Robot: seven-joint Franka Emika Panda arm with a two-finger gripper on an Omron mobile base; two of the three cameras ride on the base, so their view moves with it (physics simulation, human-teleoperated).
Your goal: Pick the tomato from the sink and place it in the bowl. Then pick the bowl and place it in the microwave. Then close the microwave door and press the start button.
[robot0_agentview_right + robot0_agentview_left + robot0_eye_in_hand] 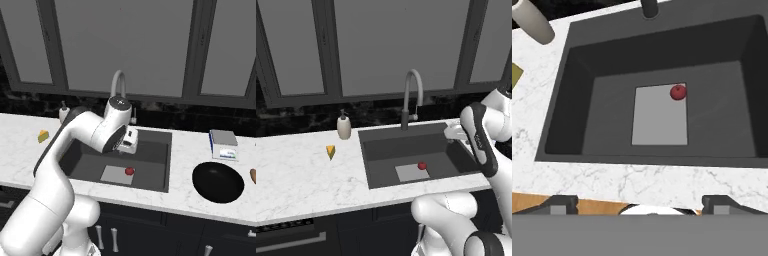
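Observation:
The tomato (pixel 422 165) (pixel 129 170) (pixel 678 92) rests at a corner of the light grey plate on the floor of the dark sink (pixel 381 165) (pixel 155 175) (pixel 572 115). My gripper (pixel 128 142) (pixel 456 133) (pixel 639 202) hangs above the sink, well clear of the tomato, open with nothing between its fingers. The black bowl (pixel 218 182) sits on the marble counter to the right of the sink. The microwave and its door are out of view.
An arched faucet (pixel 412 95) (pixel 118 85) rises behind the sink. A soap dispenser (pixel 344 126) and a yellow wedge (pixel 330 151) stand on the counter to the left. A small grey box (pixel 223 144) lies behind the bowl.

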